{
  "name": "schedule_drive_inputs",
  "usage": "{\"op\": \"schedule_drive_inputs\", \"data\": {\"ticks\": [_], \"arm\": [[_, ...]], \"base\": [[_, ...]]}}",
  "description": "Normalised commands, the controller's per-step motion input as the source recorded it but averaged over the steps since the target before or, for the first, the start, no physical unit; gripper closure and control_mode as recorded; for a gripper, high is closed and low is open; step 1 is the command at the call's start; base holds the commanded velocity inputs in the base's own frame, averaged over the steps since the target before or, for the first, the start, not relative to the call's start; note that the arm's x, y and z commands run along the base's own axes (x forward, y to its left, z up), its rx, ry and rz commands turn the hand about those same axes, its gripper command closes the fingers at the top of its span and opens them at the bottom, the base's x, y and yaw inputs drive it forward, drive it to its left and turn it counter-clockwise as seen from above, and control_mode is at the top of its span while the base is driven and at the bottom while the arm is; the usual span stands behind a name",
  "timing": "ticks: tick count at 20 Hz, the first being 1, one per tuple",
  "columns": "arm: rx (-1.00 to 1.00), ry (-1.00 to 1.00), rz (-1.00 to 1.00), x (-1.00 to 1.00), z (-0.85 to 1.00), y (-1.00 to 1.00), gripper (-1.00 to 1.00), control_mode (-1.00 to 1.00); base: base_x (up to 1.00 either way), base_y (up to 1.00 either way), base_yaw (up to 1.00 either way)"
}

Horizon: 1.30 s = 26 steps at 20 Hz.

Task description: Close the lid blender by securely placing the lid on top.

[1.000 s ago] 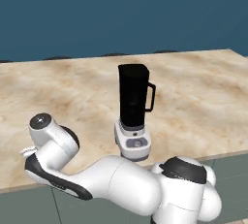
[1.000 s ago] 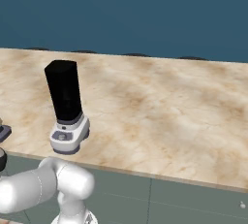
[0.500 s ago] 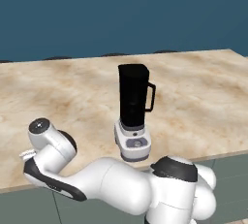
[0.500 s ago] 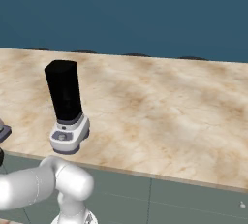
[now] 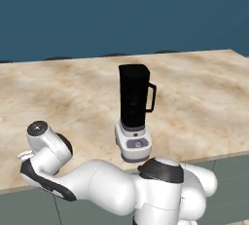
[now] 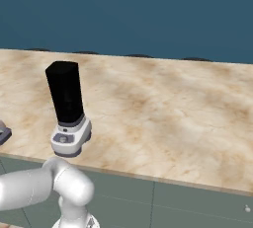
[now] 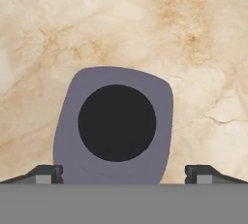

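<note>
The lid (image 7: pixel 114 126), a grey rounded-square cap with a dark round knob, lies flat on the marbled counter (image 7: pixel 184 34) straight under the hand. My gripper (image 7: pixel 124 174) is open, one fingertip on each side of the lid at its near edge, with a wide gap. Neither fingertip visibly touches it. The blender (image 5: pixel 135 114), a tall black jar with a side handle on a light grey base, stands topless to the right of my bent arm. The blender (image 6: pixel 66 111) also stands near the counter's front edge in the right base view.
The beige marbled counter (image 5: pixel 204 92) stretches wide behind and to the right of the blender, against a dark blue wall. Its front edge (image 6: pixel 163 175) runs just before the blender base, with grey cabinet fronts below.
The arm's wrist has sunk slightly lower and a touch leftward over the counter. The blender has not moved.
</note>
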Motion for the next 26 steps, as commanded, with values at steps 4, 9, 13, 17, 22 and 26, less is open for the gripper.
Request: {"op": "schedule_drive_inputs", "data": {"ticks": [4,9,13,17,22,26], "arm": [[0.00,0.00,0.00,0.29,-0.16,0.11,-1.00,-1.00],[0.00,0.00,0.00,0.28,-0.18,0.09,-1.00,-1.00],[0.00,0.00,0.00,0.11,-0.37,0.01,-1.00,-1.00],[0.00,0.00,0.01,0.01,-0.47,0.00,-1.00,-1.00],[0.01,0.00,0.02,0.00,-0.60,0.05,1.00,-1.00],[0.10,0.00,0.03,0.00,-0.64,0.02,1.00,-1.00]], "base": [[0.00,0.00,0.00],[0.00,0.00,0.00],[0.00,0.00,0.00],[0.00,0.00,0.00],[0.00,0.00,0.00],[0.00,0.00,0.00]]}}
